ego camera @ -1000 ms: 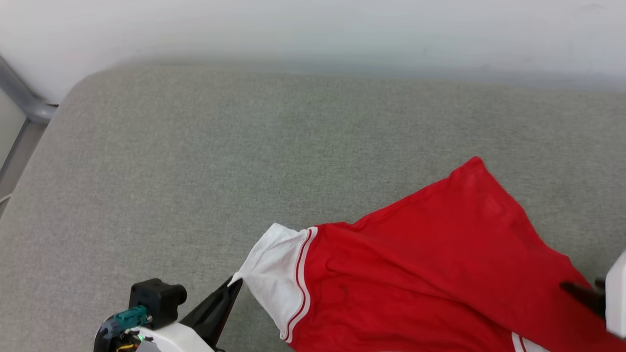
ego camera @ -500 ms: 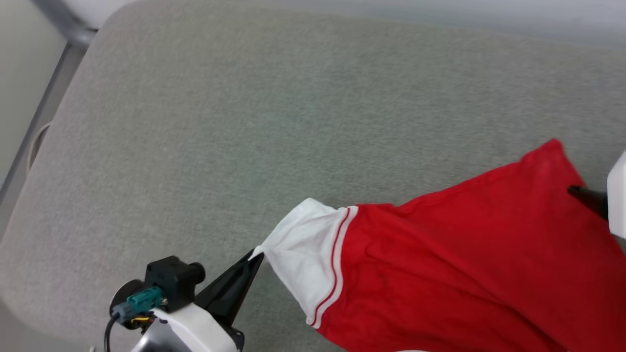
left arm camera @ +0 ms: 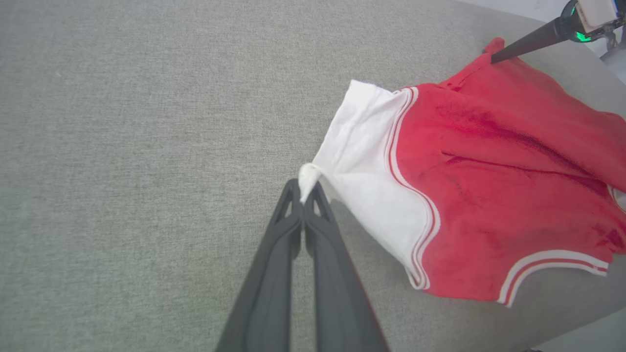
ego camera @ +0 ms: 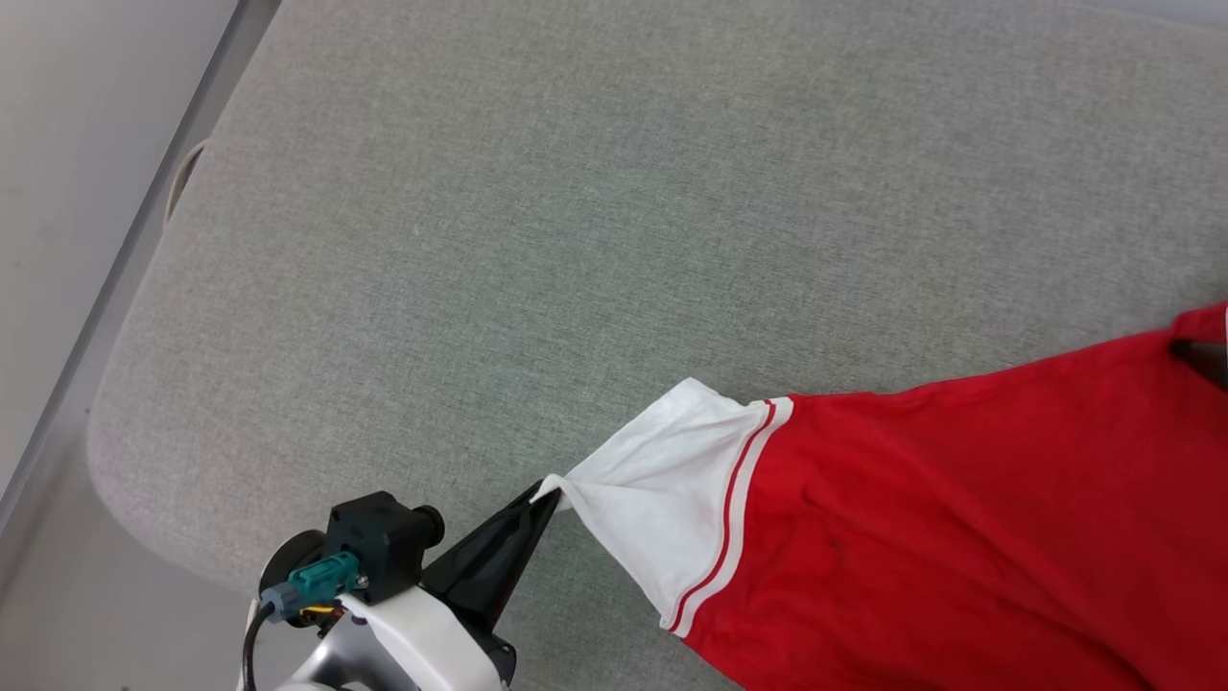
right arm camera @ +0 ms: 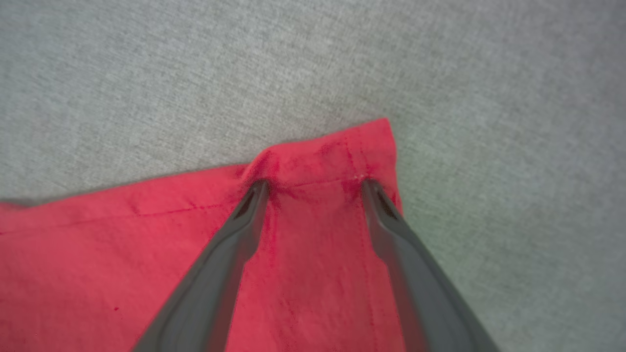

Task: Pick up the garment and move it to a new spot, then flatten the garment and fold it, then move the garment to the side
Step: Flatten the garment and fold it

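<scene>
Garment (ego camera: 959,537) on grey cushion (ego camera: 576,240); L gripper (left arm camera: 304,189) pinches white sleeve tip (left arm camera: 309,171), R gripper (right arm camera: 315,185) wide at hem (right arm camera: 323,146).

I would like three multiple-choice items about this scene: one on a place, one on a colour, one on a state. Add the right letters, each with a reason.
1. Where does the left gripper pinch the garment? A) the collar B) the tip of the white sleeve C) the red hem
2. What colour is the surface under the garment? A) grey B) blue C) brown
3. How do the right gripper's jaws stand? A) shut on a sleeve B) open over a red hem corner C) shut on nothing
Key: 1 B, white cloth bunches in its closed jaws; 2 A, grey fabric lies around; 3 B, its jaws stand apart over red cloth.
</scene>
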`<state>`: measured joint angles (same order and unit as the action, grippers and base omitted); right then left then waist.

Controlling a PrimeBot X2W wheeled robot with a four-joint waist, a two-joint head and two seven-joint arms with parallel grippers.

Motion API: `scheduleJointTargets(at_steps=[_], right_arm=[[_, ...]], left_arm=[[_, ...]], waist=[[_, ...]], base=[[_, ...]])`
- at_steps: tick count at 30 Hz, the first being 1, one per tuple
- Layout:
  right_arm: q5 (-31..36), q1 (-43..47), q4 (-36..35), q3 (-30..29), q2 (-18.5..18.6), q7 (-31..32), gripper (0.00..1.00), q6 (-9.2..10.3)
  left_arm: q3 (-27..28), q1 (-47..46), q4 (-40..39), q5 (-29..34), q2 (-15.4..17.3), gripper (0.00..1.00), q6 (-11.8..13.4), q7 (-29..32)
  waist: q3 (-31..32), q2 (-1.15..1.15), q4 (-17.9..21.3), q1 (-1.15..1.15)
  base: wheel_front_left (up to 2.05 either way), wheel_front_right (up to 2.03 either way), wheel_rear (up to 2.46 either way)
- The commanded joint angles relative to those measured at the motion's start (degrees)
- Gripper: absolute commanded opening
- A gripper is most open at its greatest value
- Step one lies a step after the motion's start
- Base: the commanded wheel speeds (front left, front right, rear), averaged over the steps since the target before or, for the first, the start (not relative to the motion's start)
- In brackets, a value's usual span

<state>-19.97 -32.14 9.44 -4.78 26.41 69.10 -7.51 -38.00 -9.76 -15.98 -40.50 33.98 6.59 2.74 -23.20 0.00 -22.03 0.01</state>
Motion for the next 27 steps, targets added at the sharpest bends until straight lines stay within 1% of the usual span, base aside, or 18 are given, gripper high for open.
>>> scheduleJointTargets(at_steps=[1,6,7,8,9,10,11,19,27], right_arm=[[0.06,0.06,1.52,0.03,-0.55,-0.48,1.0,0.04],[0.9,0.57,4.73,0.57,-1.36,-2.57,1.0,0.04],[0.92,0.8,5.35,1.0,-1.47,-2.85,0.98,0.04],[0.92,0.8,5.35,1.0,-1.47,-2.85,0.98,0.04],[0.77,0.86,5.86,1.36,-1.59,-3.42,0.71,0.04],[0.38,0.8,6.4,1.42,-1.96,-4.1,0.26,0.04],[-0.06,0.67,6.89,1.55,-2.28,-4.81,0.0,0.04],[-0.98,-1.67,10.04,3.67,-0.83,-12.62,0.0,0.04],[-3.63,-4.76,12.89,5.63,0.36,-22.69,0.0,0.04]], left_arm=[[-0.13,-0.51,0.25,0.43,-0.3,0.0,-0.14,-0.41],[-0.71,-1.13,0.54,0.3,-0.84,0.0,-0.48,-0.2],[-0.71,-1.25,0.62,0.28,-0.78,0.0,-0.49,-0.12],[-0.71,-1.25,0.62,0.28,-0.78,0.0,-0.49,-0.12],[-0.67,-1.3,0.69,0.27,-0.72,0.0,-0.53,-0.1],[-0.64,-1.3,0.79,0.26,-0.67,0.0,-0.55,-0.16],[-0.57,-1.32,0.88,0.23,-0.63,0.0,-0.48,-0.16],[-0.13,-1.2,1.43,-0.06,-0.16,0.0,-0.1,-0.39],[1.2,-0.91,0.92,0.08,1.32,0.0,0.95,-0.69]], waist=[[-0.48,0.0,-0.56,-0.01],[-1.02,0.0,-1.11,-0.01],[-1.08,0.0,-1.18,-0.01],[-1.08,0.0,-1.18,-0.01],[-1.12,0.0,-1.23,-0.01],[-1.13,0.0,-1.25,-0.01],[-1.1,0.0,-1.23,-0.01],[1.11,0.0,0.17,-0.01],[6.83,0.0,3.33,-0.01]], base=[[0.0,0.0,0.0],[0.0,0.0,0.0],[0.0,0.0,0.0],[0.0,0.0,0.0],[0.0,0.0,0.0],[0.0,0.0,0.0],[0.0,0.0,0.0],[0.0,0.0,0.0],[0.0,0.0,0.0]])
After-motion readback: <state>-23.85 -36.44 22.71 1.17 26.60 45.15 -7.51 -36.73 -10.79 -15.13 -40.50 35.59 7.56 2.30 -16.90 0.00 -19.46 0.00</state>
